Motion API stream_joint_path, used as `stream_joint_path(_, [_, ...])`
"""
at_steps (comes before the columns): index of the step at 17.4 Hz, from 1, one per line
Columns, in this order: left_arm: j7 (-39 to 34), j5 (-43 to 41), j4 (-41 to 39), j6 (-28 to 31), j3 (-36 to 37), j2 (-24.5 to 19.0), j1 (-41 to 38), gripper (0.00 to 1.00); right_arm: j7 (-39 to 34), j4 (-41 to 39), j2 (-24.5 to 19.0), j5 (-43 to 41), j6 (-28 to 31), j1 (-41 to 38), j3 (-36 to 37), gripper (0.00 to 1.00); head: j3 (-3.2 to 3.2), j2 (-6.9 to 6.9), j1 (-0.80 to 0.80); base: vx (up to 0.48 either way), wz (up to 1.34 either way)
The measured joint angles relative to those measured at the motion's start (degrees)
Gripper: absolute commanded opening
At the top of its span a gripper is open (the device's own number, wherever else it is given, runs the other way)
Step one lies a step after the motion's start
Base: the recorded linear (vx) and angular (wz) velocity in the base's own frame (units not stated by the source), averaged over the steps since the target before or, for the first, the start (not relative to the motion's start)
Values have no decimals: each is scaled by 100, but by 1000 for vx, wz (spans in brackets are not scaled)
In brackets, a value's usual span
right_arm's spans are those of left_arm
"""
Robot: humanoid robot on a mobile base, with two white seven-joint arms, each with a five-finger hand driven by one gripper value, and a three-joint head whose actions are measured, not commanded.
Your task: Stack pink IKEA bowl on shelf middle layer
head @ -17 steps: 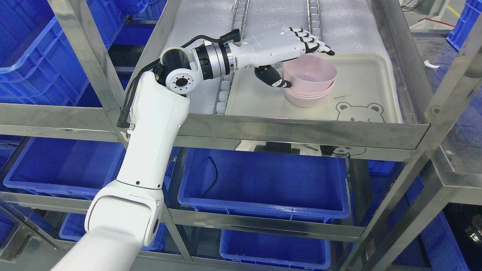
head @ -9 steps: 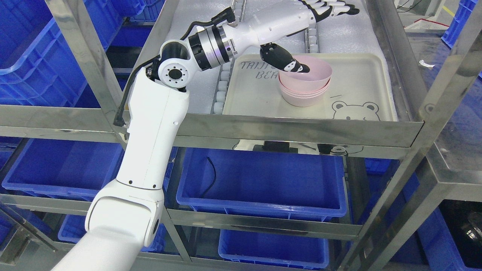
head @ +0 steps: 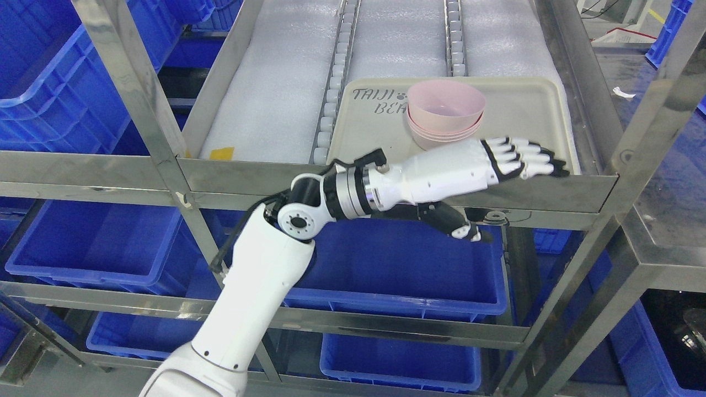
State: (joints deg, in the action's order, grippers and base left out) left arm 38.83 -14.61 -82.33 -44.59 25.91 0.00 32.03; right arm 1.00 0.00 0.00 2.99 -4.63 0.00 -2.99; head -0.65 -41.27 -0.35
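- A stack of pink bowls [head: 445, 113] is seen right of centre in the upper part of the frame; the plastic is smooth and matte, and the round rims are nested one inside another.
- The stack is set on a cream tray [head: 529, 116] with rounded corners, raised edges, dark lettering at its upper left and a bear outline partly hidden behind the hand.
- The tray lies on the steel shelf [head: 386, 190], whose bed is lined with white foam sheet [head: 276, 105] of a fine pebbled texture, divided by rows of small white rollers [head: 331, 105].
- A small yellow tag [head: 220, 153] is seen on the foam near the front lip at centre left.
- The left hand [head: 485, 165] is held in front of the shelf's front rail, below the bowls and apart from them; its shell is glossy white, its fingers [head: 524, 160] are jointed in black and white.
- The fingers are stretched out flat side by side towards the right, the thumb [head: 458, 223] is dropped below the palm, and nothing is held.
- The arm is brought in from the lower left, with a ribbed metal wrist ring [head: 350, 193] and a black cable [head: 242, 231].
- Blue plastic bins [head: 397, 270] are ranged on the lower shelves and at the upper left.
- The frame uprights are of brushed, reflective metal; grey floor is seen at the upper right.
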Motion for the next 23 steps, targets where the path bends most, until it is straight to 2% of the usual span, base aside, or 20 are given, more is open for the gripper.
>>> stream_joint_path(7, [262, 90, -284, -37, 424, 0, -1978, 100, -24, 0, 0, 0, -6, 1, 0, 100, 0, 0, 0, 9, 20])
stream_joint_path(12, [158, 117, 76, -37, 293, 0, -3233, 100, -10, 0, 0, 0, -8, 1, 0, 100, 0, 0, 0, 10, -18])
stream_joint_path(14, [-394, 142, 228, -38, 215, 0, -3509, 100, -4, 0, 0, 0, -13, 1, 0, 100, 0, 0, 0, 0, 0])
stream_joint_path(16, [-1422, 173, 339, 50, 162, 0, -3689, 100, 2, 0, 0, 0, -19, 0, 0, 100, 0, 0, 0, 0, 0])
stream_joint_path(20, [-3602, 313, 427, 1025, 87, 0, -3916, 100, 5, 0, 0, 0, -21, 0, 0, 100, 0, 0, 0, 0, 0])
stream_joint_path(23, [-4382, 631, 310, 1685, 17, 0, -3978, 100, 6, 0, 0, 0, -16, 0, 0, 100, 0, 0, 0, -1, 7])
